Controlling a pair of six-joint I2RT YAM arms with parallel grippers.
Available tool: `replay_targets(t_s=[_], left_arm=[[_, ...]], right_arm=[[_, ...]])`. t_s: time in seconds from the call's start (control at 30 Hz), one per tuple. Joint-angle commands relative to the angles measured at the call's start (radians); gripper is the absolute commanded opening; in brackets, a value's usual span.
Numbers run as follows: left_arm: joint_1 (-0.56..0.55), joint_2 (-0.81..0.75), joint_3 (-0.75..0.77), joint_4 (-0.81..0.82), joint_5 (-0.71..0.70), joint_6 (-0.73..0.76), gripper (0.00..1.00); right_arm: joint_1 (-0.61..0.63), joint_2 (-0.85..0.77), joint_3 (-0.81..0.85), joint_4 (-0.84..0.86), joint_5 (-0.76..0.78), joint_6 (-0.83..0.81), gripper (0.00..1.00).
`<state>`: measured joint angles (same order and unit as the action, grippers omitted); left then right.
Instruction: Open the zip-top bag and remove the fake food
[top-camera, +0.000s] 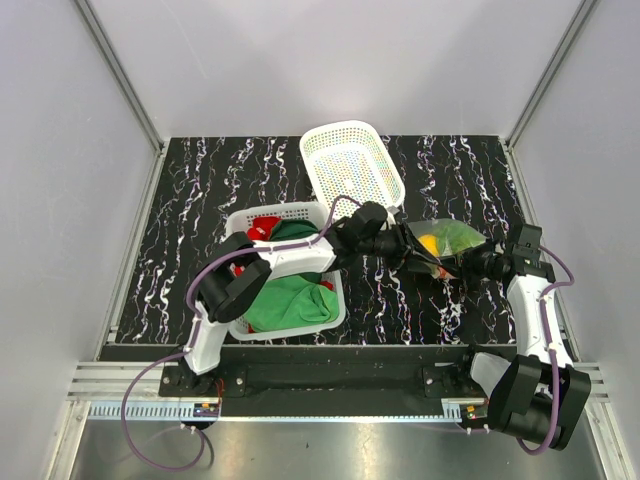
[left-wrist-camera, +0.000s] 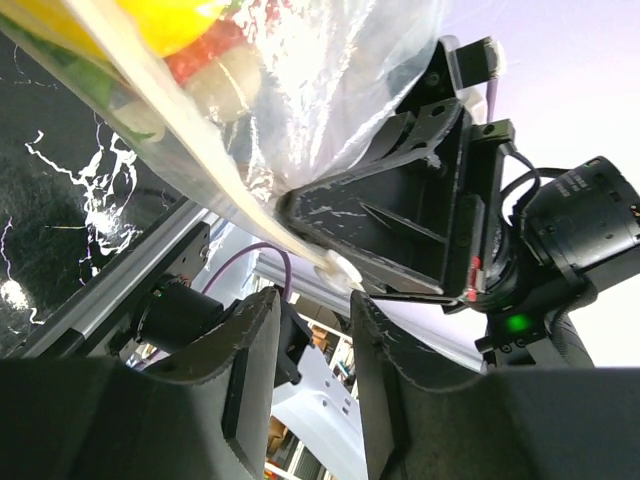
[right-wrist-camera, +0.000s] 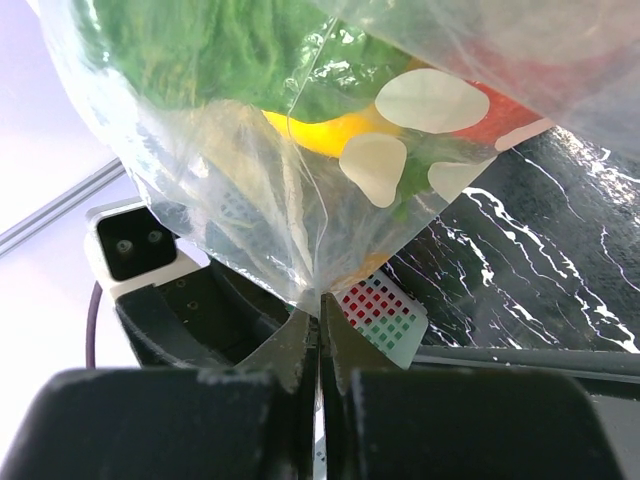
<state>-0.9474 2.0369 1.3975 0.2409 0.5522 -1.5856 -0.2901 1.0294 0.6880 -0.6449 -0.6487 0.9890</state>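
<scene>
The zip-top bag hangs clear and crinkly between my two grippers, above the black marbled table. Inside it the fake food shows: a yellow lemon-like ball, green lettuce, a red piece and pale slices. My right gripper is shut on the bag's upper edge. My left gripper stands open just below the bag's sealed strip, with nothing between its fingers. In the top view the fingers of both grippers are close together at the bag.
A white perforated basket holding green and red cloths sits under the left arm. A second, empty white basket lies tilted behind it. Grey walls close in the table on three sides.
</scene>
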Motion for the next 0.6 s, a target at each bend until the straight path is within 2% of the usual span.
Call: replay_targets(t_s=[0.0, 0.07, 0.23, 0.4, 0.57], left_arm=[[-0.001, -0.092, -0.044, 0.046, -0.032, 0.009, 0.42], [-0.002, -0.115, -0.081, 0.06, -0.041, 0.004, 0.46], [0.001, -0.101, -0.068, 0.051, -0.047, 0.003, 0.48], [0.001, -0.047, -0.002, 0.051, -0.031, -0.01, 0.47], [-0.001, -0.021, 0.02, 0.046, -0.021, -0.022, 0.42]], right_arm=[[-0.001, -0.014, -0.001, -0.004, -0.026, -0.016, 0.0], [0.0, -0.011, 0.004, -0.001, -0.02, -0.019, 0.0], [0.0, -0.014, -0.002, -0.001, -0.025, -0.016, 0.0], [0.0, -0.025, -0.011, 0.001, -0.032, -0.019, 0.0], [0.0, -0.037, -0.025, 0.001, -0.037, -0.018, 0.0]])
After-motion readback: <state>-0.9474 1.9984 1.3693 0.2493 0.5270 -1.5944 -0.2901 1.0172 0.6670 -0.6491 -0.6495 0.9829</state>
